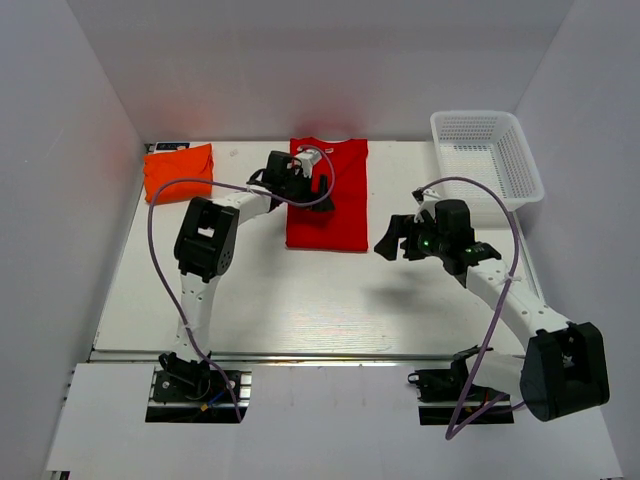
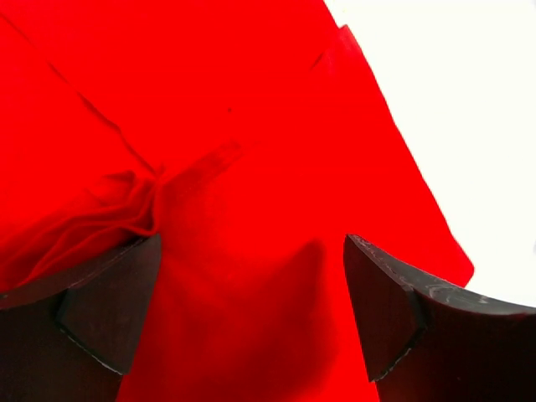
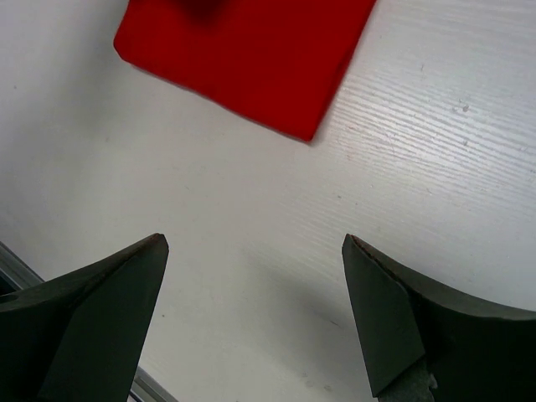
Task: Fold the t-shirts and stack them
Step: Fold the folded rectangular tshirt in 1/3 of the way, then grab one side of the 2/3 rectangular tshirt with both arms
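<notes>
While the left arm was stretched out toward the far middle of the bench (image 1: 300,300), its end effector (image 1: 305,185) (image 2: 251,276) hung right over the red t-shirt (image 1: 335,215) (image 2: 251,126) with both fingers spread wide, and nothing was pinched between them. From the wrist cam you could see red fabric filling almost the whole view, with a little bunch of wrinkles just by the left finger (image 2: 109,310). The shirt itself lay flat as a rough rectangle, collar end toward the far wall.

The orange t-shirt (image 1: 178,172) was off in the far left corner, folded into a compact bundle, well apart from the red one. A white mesh basket (image 1: 525,175) sat at the far right.

The right end effector (image 1: 397,240) (image 3: 251,276) was over bare bench just right of the red shirt, jaws wide apart too, totally empty. Its wrist cam only caught two corners of the red t-shirt (image 3: 251,59) at the top, and plain white wood grain below that.
</notes>
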You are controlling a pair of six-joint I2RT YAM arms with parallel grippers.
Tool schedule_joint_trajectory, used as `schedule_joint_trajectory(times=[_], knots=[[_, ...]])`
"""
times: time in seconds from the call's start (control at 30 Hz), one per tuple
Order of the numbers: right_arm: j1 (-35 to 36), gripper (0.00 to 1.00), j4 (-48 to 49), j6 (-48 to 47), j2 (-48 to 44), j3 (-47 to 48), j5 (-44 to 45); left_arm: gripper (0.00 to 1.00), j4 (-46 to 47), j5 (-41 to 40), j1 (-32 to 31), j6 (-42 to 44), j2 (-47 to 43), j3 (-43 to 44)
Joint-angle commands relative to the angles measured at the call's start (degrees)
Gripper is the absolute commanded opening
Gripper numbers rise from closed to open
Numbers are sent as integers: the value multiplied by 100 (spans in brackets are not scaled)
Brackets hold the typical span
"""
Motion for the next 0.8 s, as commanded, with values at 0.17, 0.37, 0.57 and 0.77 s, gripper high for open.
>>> schedule_joint_trajectory(times=[0.17,0.37,0.57,0.77], knots=[[34,90,3,-90,384,12,-193,100,-264,1073,365,-365,13,733],[52,90,162,68,375,-41,-124,100,-1137,645,286,-137,-906,817],[148,90,232,393,1199,399,79,100,-1084,-470,233,-75,-2341,-1248],[263,90,425,543,2157,978,27,100,-909,-1273,233,-338,-3054,-2856]])
